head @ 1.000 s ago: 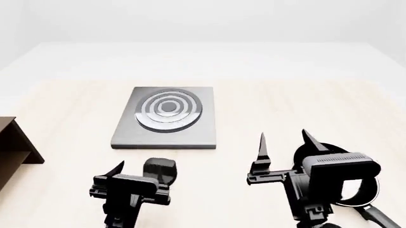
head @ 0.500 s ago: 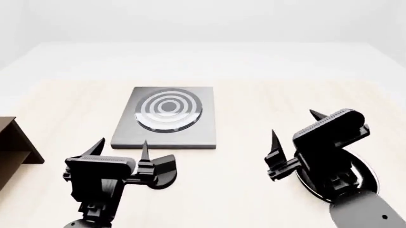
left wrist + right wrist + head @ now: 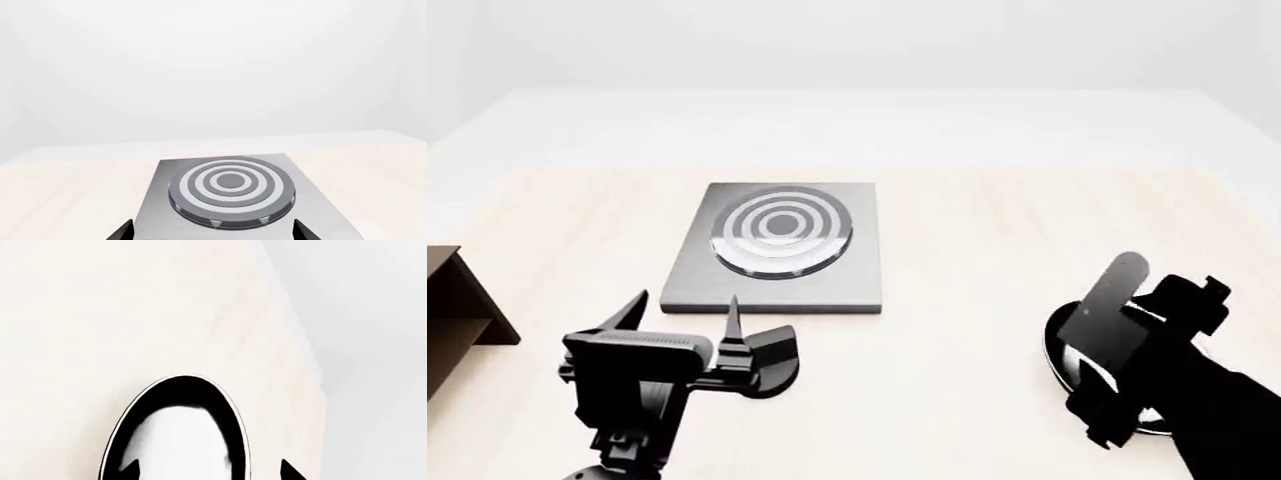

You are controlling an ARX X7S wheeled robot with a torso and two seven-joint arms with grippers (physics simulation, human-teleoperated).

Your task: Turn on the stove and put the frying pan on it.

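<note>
The stove (image 3: 777, 270) is a grey square plate with a ring burner (image 3: 781, 232) at mid-table; it also fills the left wrist view (image 3: 230, 187). Its black teardrop knob (image 3: 771, 362) lies just in front of the plate, partly behind my left gripper (image 3: 685, 312), which is open, empty and pointing toward the stove. The frying pan (image 3: 1057, 356) lies at the right, mostly hidden under my right arm (image 3: 1148, 345). In the right wrist view my right gripper (image 3: 210, 472) is open, with one fingertip over the pan's left rim and the other over the table to the right of the pan.
A brown wooden shelf (image 3: 454, 305) stands at the left edge of the table. The light wooden tabletop (image 3: 961, 240) reaches back to a white wall. The table's right edge shows in the right wrist view (image 3: 313, 390).
My right arm has swung right and tipped downward over the frying pan. My left gripper shifted left and rose a second ago, and has held still since.
</note>
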